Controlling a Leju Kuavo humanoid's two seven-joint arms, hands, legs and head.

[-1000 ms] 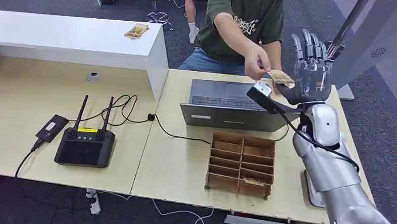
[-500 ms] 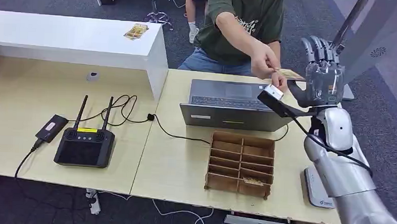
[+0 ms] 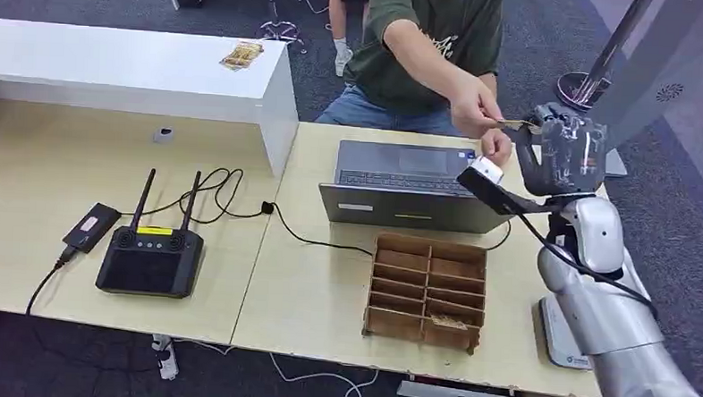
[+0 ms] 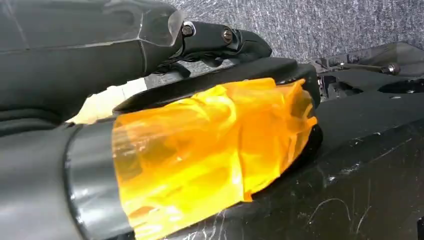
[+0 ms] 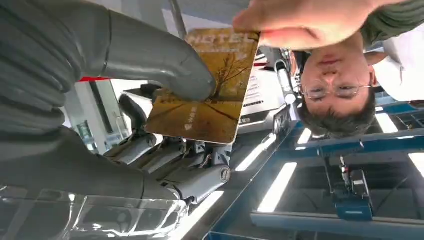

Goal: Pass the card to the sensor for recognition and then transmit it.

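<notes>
Right hand [image 3: 565, 154] raised just beyond laptop [image 3: 411, 185], thumb and fingers closed on card [image 5: 207, 95]; person's hand [image 3: 477, 106] pinches card's far edge. Left hand state: empty; how far open, cannot tell.

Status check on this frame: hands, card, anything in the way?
Right hand pinching card. Person's hand grips its far edge. Left hand empty, how far open unclear.

Readable on the card [image 5: 207, 90], in the right wrist view: pale capitals along one edge, showing "HOTEL", above an autumn tree scene. Small white marks lower on the card, too small to read. White print on the person's green shirt [image 3: 435, 45], illegible. Nothing else legible.
</notes>
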